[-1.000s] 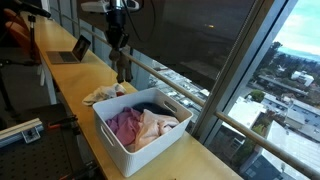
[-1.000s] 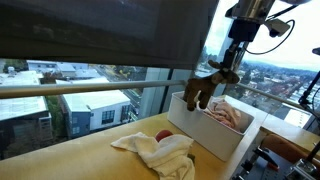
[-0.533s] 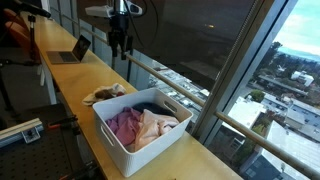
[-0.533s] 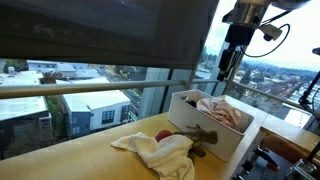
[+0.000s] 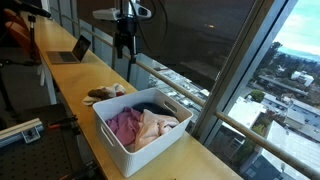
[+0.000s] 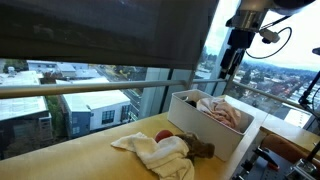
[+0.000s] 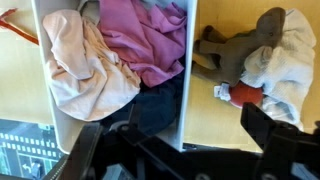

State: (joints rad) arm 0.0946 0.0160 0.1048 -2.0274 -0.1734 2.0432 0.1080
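**Entry: grey-brown soft piece, with surroundings (wrist view, left to right)**

1. White bin point(image 7: 188, 100), on the left. It is filled with peach cloth point(image 7: 80, 60) and magenta cloth point(image 7: 145, 40).
2. Grey-brown soft piece point(image 7: 240, 50), just right of the bin's wall on the wooden counter point(image 7: 207, 115). It is a plush toy. Its right side laps onto the white cloth.
3. Red item point(image 7: 243, 94), small, tucked against the near edge of the soft piece.
4. White cloth point(image 7: 290, 60), crumpled, furthest right.

**Handling:** Judge the soft piece light, limp and unbreakable, with a surface that grips well. It will likely sag and trail when you lift it. Pinch the thick middle from above, and keep clear of the white cloth under its edge.

**Tool:** The gripper point(image 5: 122, 48) hangs high over the counter, its jaws spread wide and empty.

**Relation:** The soft piece lies well below the gripper and right of its centre line. The bin's right wall sits roughly under the jaws.
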